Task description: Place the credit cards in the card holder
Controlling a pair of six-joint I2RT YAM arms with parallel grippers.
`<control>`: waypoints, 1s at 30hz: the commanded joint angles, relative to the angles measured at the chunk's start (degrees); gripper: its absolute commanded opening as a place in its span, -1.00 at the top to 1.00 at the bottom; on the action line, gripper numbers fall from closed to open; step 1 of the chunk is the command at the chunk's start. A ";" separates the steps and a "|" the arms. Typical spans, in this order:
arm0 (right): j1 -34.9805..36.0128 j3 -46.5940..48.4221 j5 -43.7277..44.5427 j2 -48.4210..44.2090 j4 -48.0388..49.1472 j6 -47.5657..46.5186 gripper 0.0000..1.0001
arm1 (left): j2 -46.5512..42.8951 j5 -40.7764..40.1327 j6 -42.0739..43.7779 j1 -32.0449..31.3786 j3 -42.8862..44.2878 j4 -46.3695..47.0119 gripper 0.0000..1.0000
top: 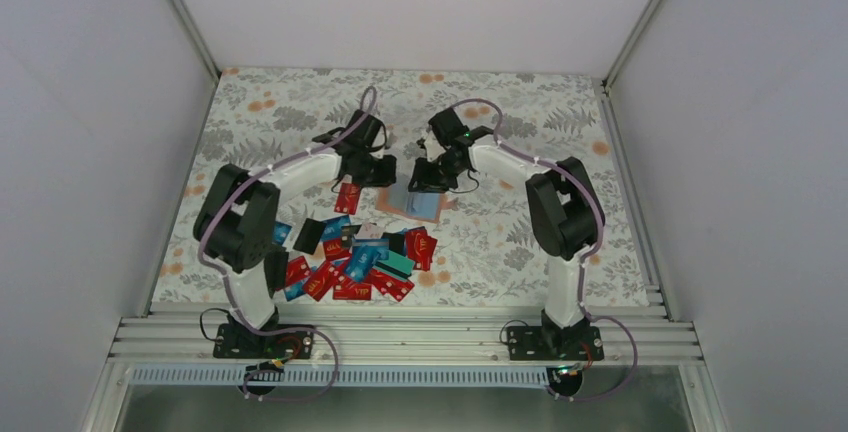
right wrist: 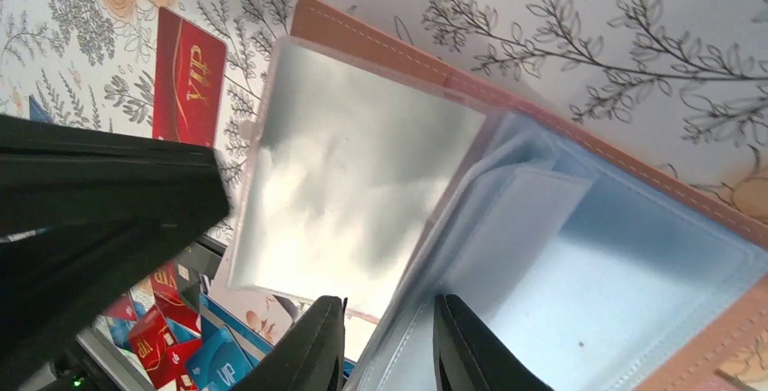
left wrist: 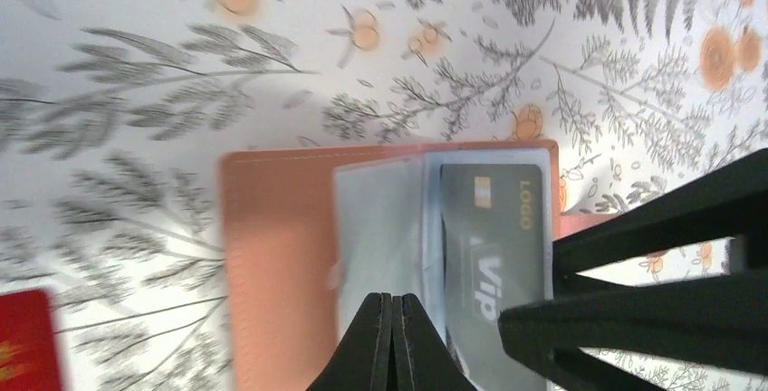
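A tan leather-like folding card holder (top: 415, 204) lies open, its floppy clear sleeves (right wrist: 353, 174) straddled by the right gripper (right wrist: 389, 305), grip unclear, the left gripper (left wrist: 391, 299) shut above it, while thin, stiff, probably slippery plastic credit cards (top: 355, 262), likely best pinched by an edge, heap near it on the robot's side.

Overhead, I get soft, even light across the worktop (top: 520, 242), with only faint shadows under the arms. On the left wrist view the worktop above the left pincer (left wrist: 393, 299) is washed out pale, and the left part of the picture is smeared; the card holder (left wrist: 272, 264) looks soft-edged beside the pincer. On the right wrist view a clear sleeve (right wrist: 353, 174) just above the right pincer (right wrist: 388, 305) glares silver-white with grey patches, and the other pincer's fingers (right wrist: 317, 346) sit out of focus.
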 commanded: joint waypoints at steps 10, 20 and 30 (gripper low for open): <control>2.57 8.99 -1.71 6.79 -2.18 0.56 0.44 | -9.69 -4.13 0.43 3.94 -9.04 0.84 0.95; 2.46 3.32 0.20 1.46 1.05 1.02 0.23 | -13.47 -1.42 0.79 3.03 -10.53 2.95 0.95; 1.94 6.17 1.22 1.52 0.46 0.32 0.20 | -17.38 -3.62 0.33 2.05 -11.02 1.32 0.95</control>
